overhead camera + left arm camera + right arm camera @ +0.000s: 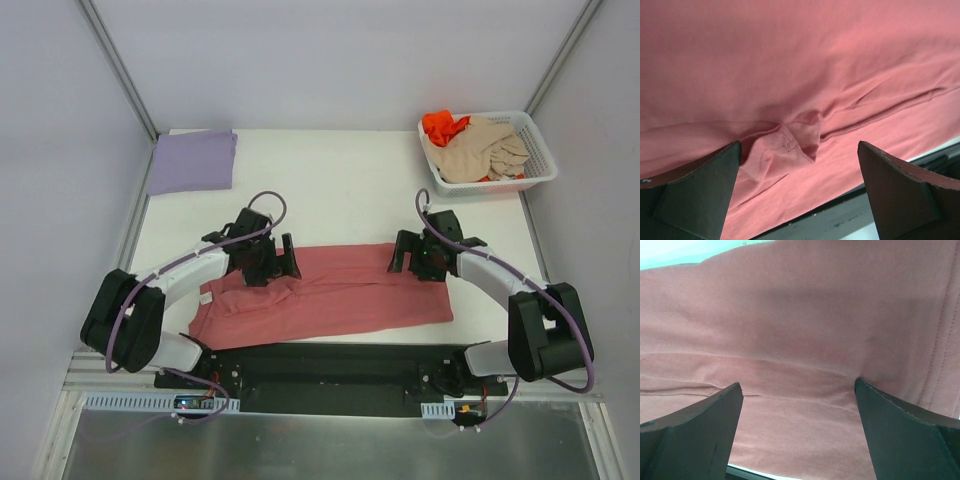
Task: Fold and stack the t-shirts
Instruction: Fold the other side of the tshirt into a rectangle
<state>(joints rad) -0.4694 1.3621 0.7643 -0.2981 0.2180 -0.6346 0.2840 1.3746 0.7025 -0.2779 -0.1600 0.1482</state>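
Observation:
A dusty rose-red t-shirt lies folded into a long strip across the near part of the table. My left gripper is open over its left part, where a small bunched fold shows between the fingers. My right gripper is open over the shirt's upper right edge, fingertips resting on the cloth. A lavender-purple t-shirt lies folded at the far left. A beige t-shirt and a bright orange one lie crumpled in the basket.
The white mesh basket stands at the far right corner. The black mounting plate runs along the near table edge, right below the rose shirt's hem. Grey walls enclose the table on three sides.

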